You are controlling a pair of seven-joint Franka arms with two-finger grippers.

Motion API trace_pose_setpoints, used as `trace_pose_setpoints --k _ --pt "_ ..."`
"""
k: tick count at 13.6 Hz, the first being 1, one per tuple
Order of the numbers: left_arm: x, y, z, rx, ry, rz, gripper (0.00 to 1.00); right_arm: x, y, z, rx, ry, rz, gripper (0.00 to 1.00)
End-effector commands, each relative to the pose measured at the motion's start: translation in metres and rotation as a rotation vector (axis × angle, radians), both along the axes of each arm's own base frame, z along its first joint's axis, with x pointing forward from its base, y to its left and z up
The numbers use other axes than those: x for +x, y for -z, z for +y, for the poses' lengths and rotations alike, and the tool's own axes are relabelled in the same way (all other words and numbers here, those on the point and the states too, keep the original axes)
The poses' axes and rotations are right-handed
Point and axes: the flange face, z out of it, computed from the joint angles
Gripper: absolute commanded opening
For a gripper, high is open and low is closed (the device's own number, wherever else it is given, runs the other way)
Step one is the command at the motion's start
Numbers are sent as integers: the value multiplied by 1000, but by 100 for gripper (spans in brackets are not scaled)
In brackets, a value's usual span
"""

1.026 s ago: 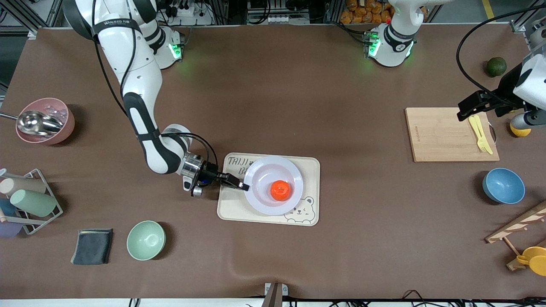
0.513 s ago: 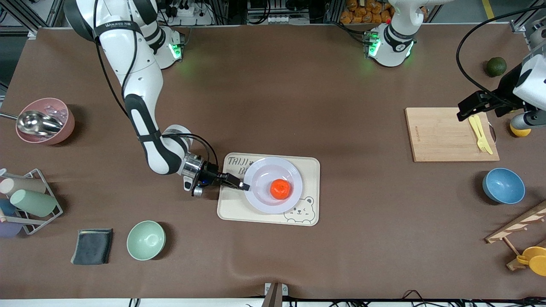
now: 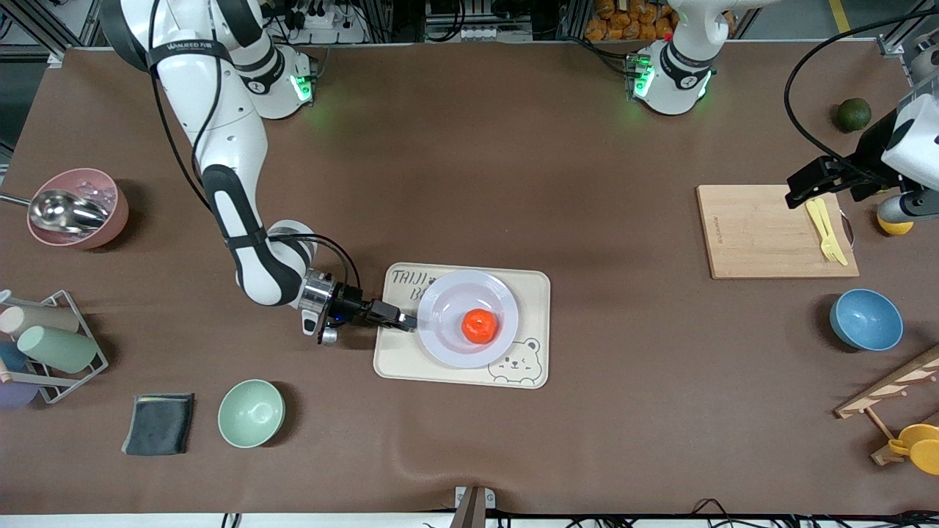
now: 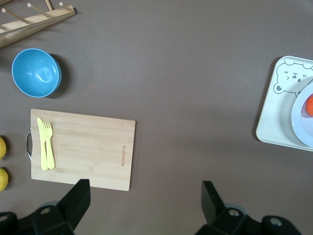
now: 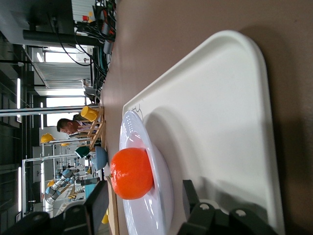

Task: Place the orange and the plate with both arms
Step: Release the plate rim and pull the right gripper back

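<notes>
The orange (image 3: pixel 480 325) sits in the pale plate (image 3: pixel 447 301), which rests on the cream bear tray (image 3: pixel 530 287). My right gripper (image 3: pixel 405 321) is low over the tray's edge toward the right arm's end of the table, at the plate's rim. It is open: in the right wrist view (image 5: pixel 144 196) its jaws stand apart on either side of the plate (image 5: pixel 159 196) and the orange (image 5: pixel 131 173) without touching them. My left gripper (image 3: pixel 803 192) waits open and empty over the wooden cutting board (image 3: pixel 763 231). Its wrist view (image 4: pixel 145 188) shows bare table between the fingers.
A yellow fork (image 3: pixel 825 231) lies on the cutting board. A blue bowl (image 3: pixel 866 319), lemon (image 3: pixel 895 224) and dark green fruit (image 3: pixel 854 114) are at the left arm's end. A mint bowl (image 3: pixel 251 413), dark cloth (image 3: pixel 158 423), cup rack (image 3: pixel 44 345) and pink bowl (image 3: pixel 77 207) are at the right arm's end.
My right gripper has let go of the plate's rim and drawn back toward the right arm's end. The plate with the orange has settled on the tray. The left arm has not moved.
</notes>
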Motion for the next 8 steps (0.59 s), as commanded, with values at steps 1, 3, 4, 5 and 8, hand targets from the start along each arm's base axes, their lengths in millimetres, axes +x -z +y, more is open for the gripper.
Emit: trace_pose_setpoints --k 1,3,4,5,8 --pt "-3 -2 3 9 19 8 100 8 -20 -7 -21 -18 72 66" --pt "-2 0 3 9 19 11 100 13 -38 -10 -44 -32 137 66" --pt "-2 0 2 9 21 11 100 16 -47 -12 -73 -53 162 66" --pt "-1 1 3 8 21 13 100 23 -60 -18 -105 -62 183 66" --pt "-1 1 3 8 21 11 100 38 -98 -45 -201 -82 222 66"
